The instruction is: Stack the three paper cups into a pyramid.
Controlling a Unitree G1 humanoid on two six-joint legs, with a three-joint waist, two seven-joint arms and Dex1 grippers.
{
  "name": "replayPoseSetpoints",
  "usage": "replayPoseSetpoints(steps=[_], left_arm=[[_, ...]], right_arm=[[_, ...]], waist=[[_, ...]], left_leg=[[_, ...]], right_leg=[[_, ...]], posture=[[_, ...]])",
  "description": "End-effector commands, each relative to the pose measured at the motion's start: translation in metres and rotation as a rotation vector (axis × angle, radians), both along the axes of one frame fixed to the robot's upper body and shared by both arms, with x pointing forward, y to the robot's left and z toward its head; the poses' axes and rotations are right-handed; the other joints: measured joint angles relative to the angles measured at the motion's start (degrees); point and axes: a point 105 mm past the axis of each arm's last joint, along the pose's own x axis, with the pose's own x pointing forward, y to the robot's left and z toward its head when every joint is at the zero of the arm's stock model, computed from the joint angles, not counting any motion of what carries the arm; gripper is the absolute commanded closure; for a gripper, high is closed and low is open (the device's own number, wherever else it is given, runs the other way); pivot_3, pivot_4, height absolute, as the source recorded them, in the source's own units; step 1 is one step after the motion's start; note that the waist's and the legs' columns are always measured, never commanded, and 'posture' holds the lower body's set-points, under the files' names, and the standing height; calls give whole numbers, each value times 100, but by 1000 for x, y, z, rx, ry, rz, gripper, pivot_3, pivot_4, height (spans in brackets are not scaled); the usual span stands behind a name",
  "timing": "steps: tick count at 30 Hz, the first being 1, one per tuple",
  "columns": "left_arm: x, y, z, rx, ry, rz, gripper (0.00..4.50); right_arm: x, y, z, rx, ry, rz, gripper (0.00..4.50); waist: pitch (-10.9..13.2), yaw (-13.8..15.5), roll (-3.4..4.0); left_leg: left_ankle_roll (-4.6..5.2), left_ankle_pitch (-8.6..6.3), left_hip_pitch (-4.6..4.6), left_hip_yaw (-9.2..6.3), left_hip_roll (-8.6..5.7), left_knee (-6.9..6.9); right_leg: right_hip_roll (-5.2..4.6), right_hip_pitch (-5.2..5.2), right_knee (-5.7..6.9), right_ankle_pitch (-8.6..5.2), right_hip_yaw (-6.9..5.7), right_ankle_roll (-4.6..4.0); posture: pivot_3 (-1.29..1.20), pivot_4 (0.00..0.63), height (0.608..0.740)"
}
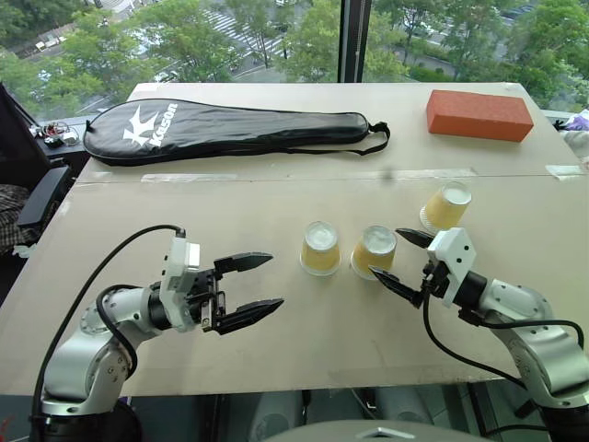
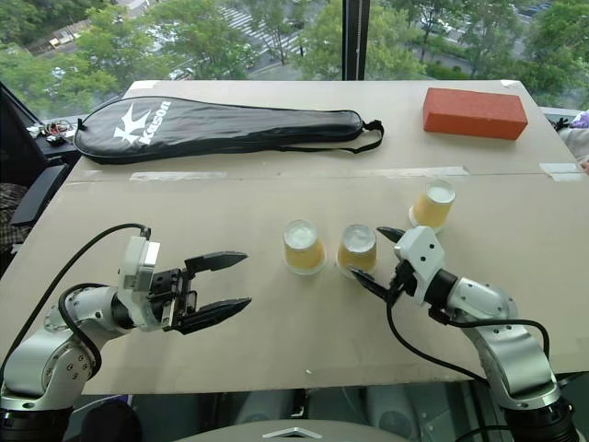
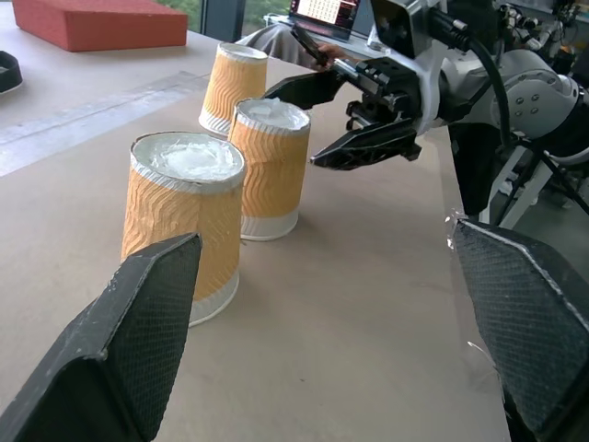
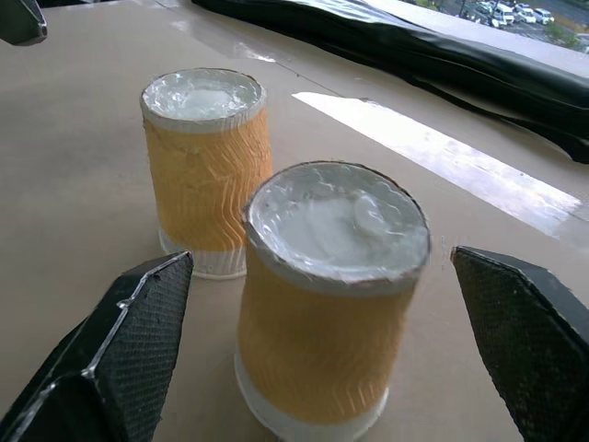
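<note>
Three paper cups stand upside down on the tan table (image 1: pixel 276 350), with yellow-orange sides and white bases facing up. The left cup (image 1: pixel 320 249) and the middle cup (image 1: pixel 374 251) stand close together in a row. The third cup (image 1: pixel 445 206) stands apart, farther back and to the right. My right gripper (image 1: pixel 386 252) is open, its fingers on either side of the middle cup (image 4: pixel 331 304), not touching it. My left gripper (image 1: pixel 276 281) is open and empty, a little left of the left cup (image 3: pixel 184 230) and pointing at it.
A black racket bag (image 1: pixel 230 129) lies across the back left of the table. An orange brick (image 1: pixel 479 114) lies at the back right. A taped seam (image 1: pixel 276 177) crosses the table behind the cups. A window runs behind the table's far edge.
</note>
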Motion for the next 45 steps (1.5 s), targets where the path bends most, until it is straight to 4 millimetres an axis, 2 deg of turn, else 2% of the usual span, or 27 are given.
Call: replayPoseSetpoints(steps=[1,3,6,11,13,16,22,26,30,32,40,45], left_arm=[[-1,-5,3,-10,-32,-21,0],[0,-6,4,-12,-36,-20,0],[1,-6,5,-13,-41,-18,0],[-1,-7,4,-15,-41,-16,0],[0,-7,4,-17,-44,-13,0],[0,-8,4,-19,-50,-12,0],[1,-10,5,-25,-57,-16,0],[4,-12,6,-26,-65,-20,0],[5,-13,5,-25,-69,-22,0],[5,-13,5,-25,-70,-23,0],[5,-11,6,-18,-77,-14,0],[3,-11,6,-20,-77,-6,0]], right_arm=[[-3,16,1,18,4,81,58],[-5,27,-1,31,25,134,58],[-4,32,-1,36,29,154,58],[1,30,-1,27,16,144,58],[4,23,2,25,0,116,58],[6,4,17,43,-46,54,58],[-10,-20,60,165,-109,66,58],[8,-43,75,111,-185,-61,58],[46,-80,68,-24,-232,-318,58],[58,-92,63,-41,-224,-386,58],[96,-108,42,-31,-139,-554,58],[105,-114,31,11,-67,-584,58]], waist=[[0,-12,0],[0,-15,0],[1,-1,1],[1,0,0],[1,-1,1],[1,6,1],[2,10,0],[2,-6,-1],[2,-3,-1],[2,0,-1],[3,-15,1],[3,-2,1]], left_leg=[[0,0,1,0,0,0],[0,0,2,0,3,0],[0,0,0,-2,3,-1],[0,0,-2,0,-1,0],[0,0,-2,0,-1,0],[0,0,-2,-3,-1,0],[0,0,-3,-2,-1,0],[0,0,1,-1,1,0],[0,0,3,3,0,1],[0,0,0,6,-4,1],[0,0,-1,5,-5,-4],[0,0,-2,6,-5,-3]], right_leg=[[1,0,0,0,0,0],[4,0,1,2,0,-2],[4,-1,1,9,-2,-15],[-2,0,-1,10,0,-17],[-1,0,-1,10,0,-17],[0,0,0,10,-4,-16],[-1,0,-1,10,-1,-15],[2,2,0,1,0,-1],[2,3,0,2,1,-2],[1,1,0,13,4,-20],[2,-1,-1,13,6,-21],[1,0,0,14,7,-21]], posture=[[0,150,740],[0,150,740],[0,150,740],[0,150,740],[0,150,740],[0,150,740],[0,150,740],[0,150,740],[0,150,740],[0,150,740],[0,150,740],[0,150,740]])
